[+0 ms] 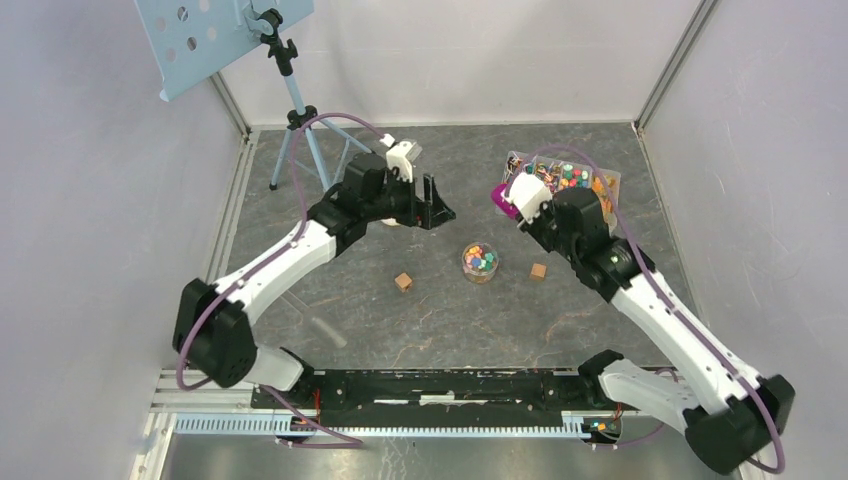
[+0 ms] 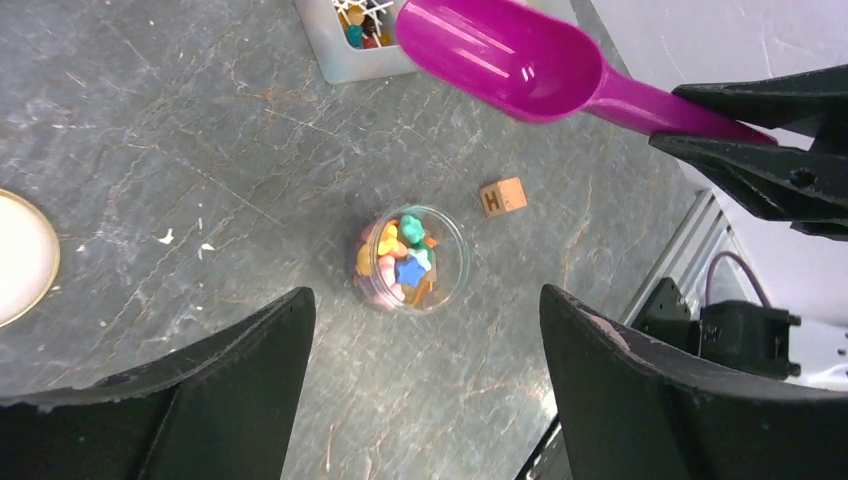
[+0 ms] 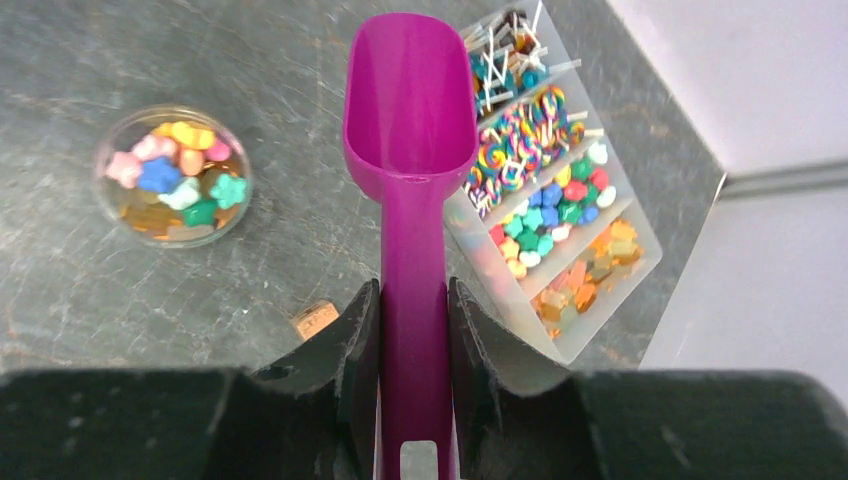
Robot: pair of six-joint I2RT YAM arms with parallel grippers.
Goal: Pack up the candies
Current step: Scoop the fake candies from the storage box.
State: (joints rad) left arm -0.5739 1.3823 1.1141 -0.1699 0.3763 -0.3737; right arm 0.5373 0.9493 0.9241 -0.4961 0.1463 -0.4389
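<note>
Judged the candies [image 3: 172, 175] light, hard and small, quick to roll and scatter; too tiny to pinch one by one, so better carried in the scoop [image 3: 410, 120] than taken between jaws. Took the scoop for stiff, slick plastic, best gripped far down the handle with the bowl level.

Saw the right jaws closed tight on that handle at bottom centre of the right wrist view, bowl empty (no load seen in either wrist view). Saw the left jaws spread wide on nothing, framing the jar [image 2: 463, 262] at centre of the left wrist view.

Found the jar small, round, clear, upright on the worktop [image 1: 450, 330], lidless, heaped near its rim with pink, blue, green, yellow and amber pieces. Found more in the divided tray [image 3: 585, 345] at right of the right wrist view: stick sweets in the top compartment, rainbow swirls next, mixed little stars below, orange pieces lowest.

Noted two wooden cubes [image 1: 403, 282], one on each side of the jar in the top view, apart from it. Could not place the pale disc [image 2: 15, 255] at the left edge of the left wrist view: perhaps the lid.
</note>
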